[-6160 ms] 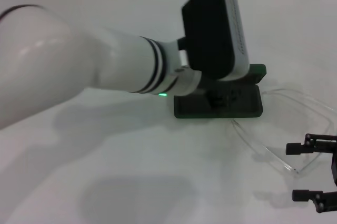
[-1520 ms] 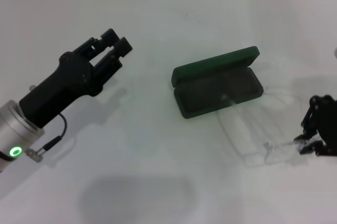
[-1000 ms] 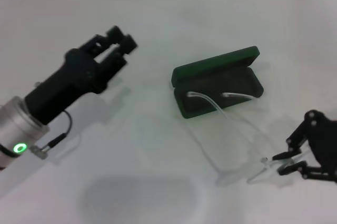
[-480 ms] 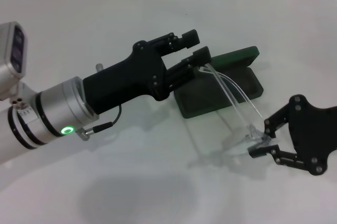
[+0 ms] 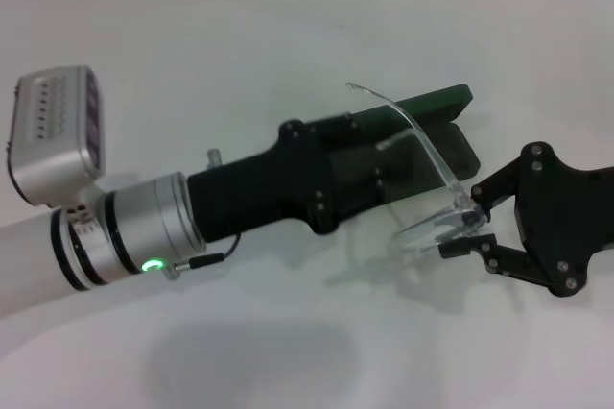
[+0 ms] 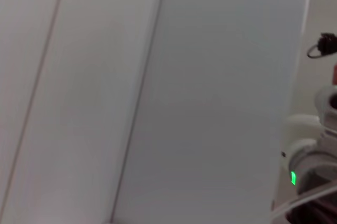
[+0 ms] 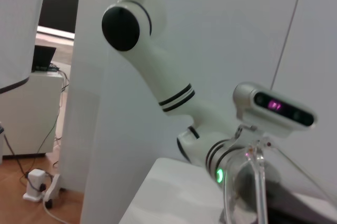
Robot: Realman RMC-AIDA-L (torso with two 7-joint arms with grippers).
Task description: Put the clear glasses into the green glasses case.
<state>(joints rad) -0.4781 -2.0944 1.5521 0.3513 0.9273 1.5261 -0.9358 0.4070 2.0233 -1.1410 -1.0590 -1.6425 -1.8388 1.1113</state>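
Note:
My right gripper (image 5: 460, 228) is shut on the clear glasses (image 5: 434, 228) at the lens end and holds them above the table, just in front of the green glasses case (image 5: 443, 99). The glasses' thin arms arc up and back over the case. In the right wrist view the clear glasses (image 7: 254, 182) stand close before the camera. The case lies open, its lid raised at the back. My left gripper (image 5: 395, 167) reaches in from the left over the case, right at the glasses' arms, and hides most of the dark interior.
The white table (image 5: 288, 35) stretches around the case. My left arm's white forearm (image 5: 58, 236) with its green light crosses the front left. The right wrist view shows that arm (image 7: 174, 103) against pale walls. The left wrist view shows mostly a wall.
The right gripper lifted the glasses and carried them left toward the case. The left arm swung in from the left and now sits higher over the case, among the glasses' arms.

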